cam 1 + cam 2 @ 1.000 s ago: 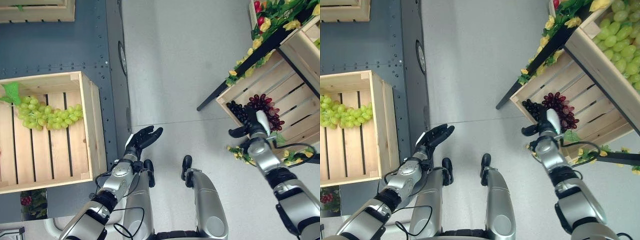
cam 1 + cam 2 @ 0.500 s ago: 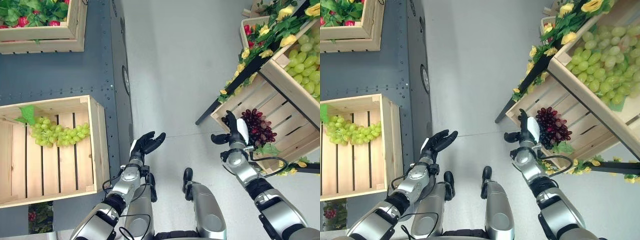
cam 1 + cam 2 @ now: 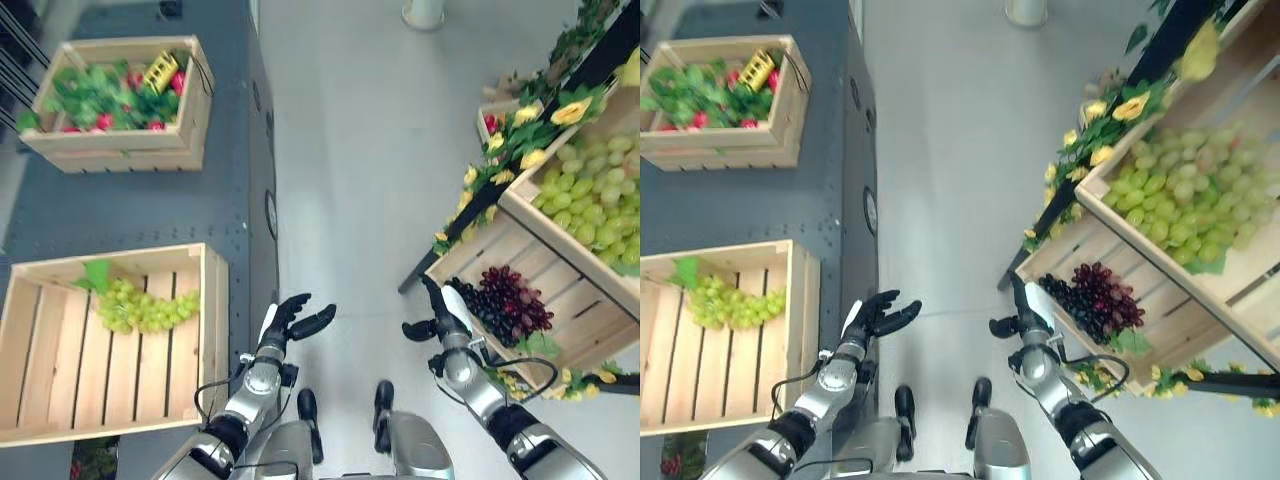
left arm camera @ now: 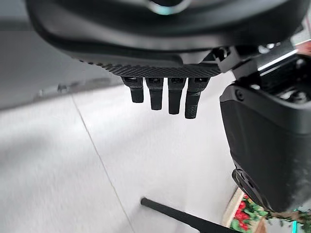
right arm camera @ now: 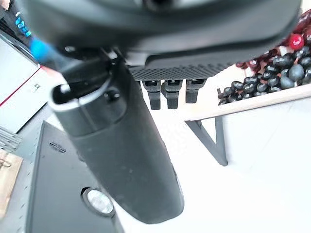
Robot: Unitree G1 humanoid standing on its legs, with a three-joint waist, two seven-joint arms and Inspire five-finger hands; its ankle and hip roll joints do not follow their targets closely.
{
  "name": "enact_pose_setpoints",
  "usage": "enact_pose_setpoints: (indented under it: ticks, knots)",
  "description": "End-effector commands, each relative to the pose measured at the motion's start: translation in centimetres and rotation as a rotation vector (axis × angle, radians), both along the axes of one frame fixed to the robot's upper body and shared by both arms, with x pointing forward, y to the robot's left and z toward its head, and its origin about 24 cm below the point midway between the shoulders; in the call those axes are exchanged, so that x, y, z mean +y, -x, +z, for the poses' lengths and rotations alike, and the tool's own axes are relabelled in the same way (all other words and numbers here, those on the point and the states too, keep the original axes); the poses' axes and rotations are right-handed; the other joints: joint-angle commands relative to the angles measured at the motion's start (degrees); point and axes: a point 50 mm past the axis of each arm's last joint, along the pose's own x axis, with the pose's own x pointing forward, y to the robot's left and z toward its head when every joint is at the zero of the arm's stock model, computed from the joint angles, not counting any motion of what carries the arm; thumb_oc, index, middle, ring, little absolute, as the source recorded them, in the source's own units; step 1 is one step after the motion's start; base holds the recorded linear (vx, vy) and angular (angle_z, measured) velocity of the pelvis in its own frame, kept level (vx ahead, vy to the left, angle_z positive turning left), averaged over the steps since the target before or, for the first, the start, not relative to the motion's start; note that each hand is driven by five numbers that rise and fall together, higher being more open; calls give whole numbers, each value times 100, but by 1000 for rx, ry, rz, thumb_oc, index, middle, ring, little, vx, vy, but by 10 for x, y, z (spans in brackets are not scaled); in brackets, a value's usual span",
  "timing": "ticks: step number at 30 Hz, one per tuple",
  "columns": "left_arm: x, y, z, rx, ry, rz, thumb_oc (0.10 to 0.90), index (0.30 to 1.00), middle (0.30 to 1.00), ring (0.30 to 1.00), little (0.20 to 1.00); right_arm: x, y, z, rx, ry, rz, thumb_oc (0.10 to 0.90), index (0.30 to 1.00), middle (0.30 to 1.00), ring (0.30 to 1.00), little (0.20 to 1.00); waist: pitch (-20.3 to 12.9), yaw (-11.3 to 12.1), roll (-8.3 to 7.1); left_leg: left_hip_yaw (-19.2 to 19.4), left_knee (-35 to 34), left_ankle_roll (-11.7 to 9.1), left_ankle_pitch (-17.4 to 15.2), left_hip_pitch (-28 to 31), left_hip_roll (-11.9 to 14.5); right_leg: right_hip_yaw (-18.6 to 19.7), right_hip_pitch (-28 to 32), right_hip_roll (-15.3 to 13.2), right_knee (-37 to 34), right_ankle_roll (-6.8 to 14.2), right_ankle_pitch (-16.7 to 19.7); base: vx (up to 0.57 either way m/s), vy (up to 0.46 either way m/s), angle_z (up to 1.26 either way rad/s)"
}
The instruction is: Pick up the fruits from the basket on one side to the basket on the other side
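A wooden crate point(image 3: 214, 312) on the left holds a bunch of green grapes point(image 3: 148, 308). On the right, a low wooden crate point(image 3: 470, 248) holds dark grapes point(image 3: 482, 306) and red grapes point(image 3: 516, 296). My right hand point(image 3: 440, 316) hovers open and empty just outside that crate's near corner; its fingers point(image 5: 167, 93) are straight, with the dark grapes point(image 5: 272, 73) past the crate's edge. My left hand point(image 3: 296, 322) is open and empty over the floor beside the left crate, its fingers point(image 4: 165, 95) straight.
Above the low right crate, a second crate point(image 3: 528, 216) is full of green grapes point(image 3: 592, 192), edged with yellow flowers point(image 3: 526, 136). A far left crate point(image 3: 150, 152) holds leaves and red fruit. A black stand leg point(image 3: 420, 272) crosses the grey floor between the crates.
The whole picture has shifted, so the camera has moved and takes in more of the room. My right hand has come off the dark grapes to the crate's corner. Both hands stay open.
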Motion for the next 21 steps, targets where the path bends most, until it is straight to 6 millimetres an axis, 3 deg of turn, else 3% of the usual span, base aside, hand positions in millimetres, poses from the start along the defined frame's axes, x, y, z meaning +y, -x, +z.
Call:
enact_pose_setpoints:
  ticks: [1, 7, 10, 13, 21]
  knots:
    - [-9, -21, 28, -214, -68, -63, 800, 900, 900, 900, 900, 9, -9, 15, -87, -56, 106, 800, 900, 900, 900, 900, -359, 73, -15, -99, -20, 46, -382, -146, -229, -60, 47, -32, 114, -13, -325, 6, -66, 7]
    - [7, -28, 47, -327, -165, -37, 800, 900, 900, 900, 900, 10, -2, 12, -54, -129, 128, 800, 900, 900, 900, 900, -439, 140, 109, -261, -305, -20, -222, -94, -255, -170, 182, -18, -138, -47, -278, -15, -58, 13]
    - [20, -34, 63, -413, -250, -2, 800, 900, 900, 900, 900, 19, 1, 13, 0, -192, 232, 800, 900, 900, 900, 900, -485, 195, 150, -334, -318, -43, -184, -96, -259, -251, 229, -38, -112, -89, -342, -2, -47, 19]
    - [39, -40, 85, -515, -357, 41, 800, 900, 900, 900, 900, 29, 4, 14, 39, -230, 346, 800, 900, 900, 900, 900, -559, 326, 161, -461, -322, -81, -149, -101, -291, -402, 342, -84, -145, -130, -400, 10, -62, 18]
    - [77, -39, 113, -666, -486, 175, 800, 900, 900, 900, 900, 38, 13, 5, 99, -270, 373, 800, 900, 900, 900, 900, -766, 608, 195, -775, -402, -162, -53, -53, -305, -689, 559, -117, -151, -206, -540, 34, -70, 27]
